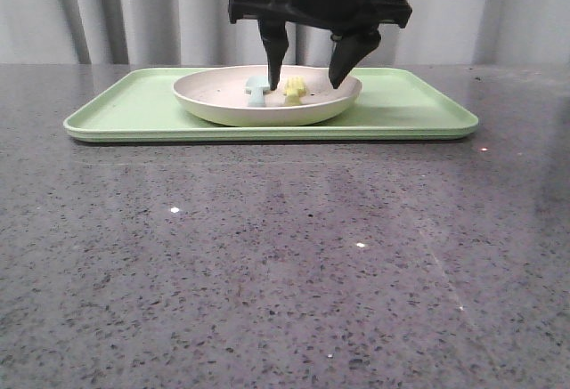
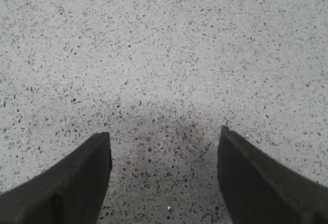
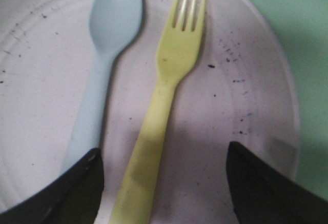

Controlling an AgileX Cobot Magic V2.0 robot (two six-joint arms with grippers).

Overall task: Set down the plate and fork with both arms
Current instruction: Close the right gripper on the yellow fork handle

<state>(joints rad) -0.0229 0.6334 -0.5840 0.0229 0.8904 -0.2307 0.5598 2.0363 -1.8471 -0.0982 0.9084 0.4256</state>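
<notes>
Bare speckled desk (image 1: 285,273) lies nearest; beyond, on the tray (image 1: 134,109), the spread right gripper (image 1: 307,76) straddles the fork (image 3: 164,106) lying mid-plate (image 1: 214,104), so closing on its handle seems next, while the left gripper (image 2: 164,178) gapes idle.

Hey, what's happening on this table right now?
The right tool hangs open over the plate, its fingers straddling the yellow fork, which lies in the plate beside a pale blue spoon. Nothing is gripped yet. The plate sits on a green tray. The left tool is open too, over bare tabletop, holding nothing.
</notes>
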